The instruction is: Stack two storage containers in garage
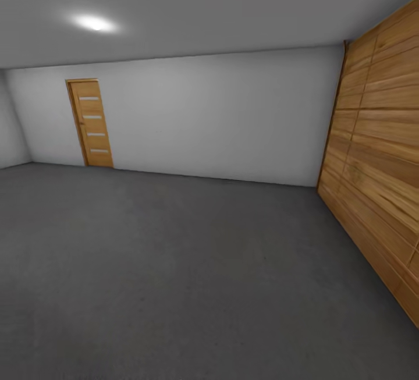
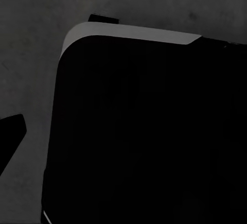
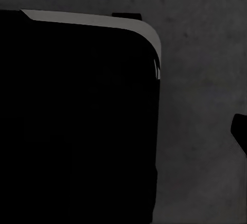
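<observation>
I am in the garage, facing its dark grey concrete floor (image 1: 174, 263) and a plain white back wall (image 1: 221, 118). The two storage containers are out of view. One dark fingertip (image 2: 11, 136) of my left gripper shows at the edge of the left wrist view, over the concrete. One fingertip (image 3: 241, 131) of my right gripper shows at the edge of the right wrist view. Nothing lies between the fingers of either gripper. Both wrist views look down on my own black base (image 2: 144, 131) with its pale rim (image 3: 77, 121).
A wide horizontal wood-slat door (image 1: 378, 153) runs along the right side. A narrow wooden door (image 1: 92, 124) with small glass slots stands in the back wall at the left. A ceiling light (image 1: 93, 22) glows above it. Open floor stretches ahead.
</observation>
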You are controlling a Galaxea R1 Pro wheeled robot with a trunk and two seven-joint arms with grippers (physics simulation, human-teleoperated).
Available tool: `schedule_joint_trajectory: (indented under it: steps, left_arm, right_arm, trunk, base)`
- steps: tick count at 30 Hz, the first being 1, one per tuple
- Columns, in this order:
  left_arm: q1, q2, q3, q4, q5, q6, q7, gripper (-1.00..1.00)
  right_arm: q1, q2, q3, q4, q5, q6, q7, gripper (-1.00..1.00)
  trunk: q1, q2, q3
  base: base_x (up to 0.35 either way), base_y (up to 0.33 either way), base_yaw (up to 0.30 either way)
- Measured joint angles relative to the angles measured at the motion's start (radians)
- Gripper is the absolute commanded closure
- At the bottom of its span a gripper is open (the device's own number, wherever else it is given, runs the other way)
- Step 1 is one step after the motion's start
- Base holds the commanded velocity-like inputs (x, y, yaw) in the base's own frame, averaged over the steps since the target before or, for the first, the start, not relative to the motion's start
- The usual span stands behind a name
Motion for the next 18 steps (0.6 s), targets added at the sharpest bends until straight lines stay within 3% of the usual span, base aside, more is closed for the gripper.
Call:
schedule_joint_trajectory:
  steps: [18]
  left_arm:
    - [0.000,-0.001,0.000,0.000,0.000,0.000,0.000,-1.00]
  right_arm:
    - [0.000,0.003,-0.003,0.000,-0.003,0.000,0.000,-1.00]
  trunk:
    - [0.000,0.000,0.000]
  base:
    - [0.027,0.000,0.290]
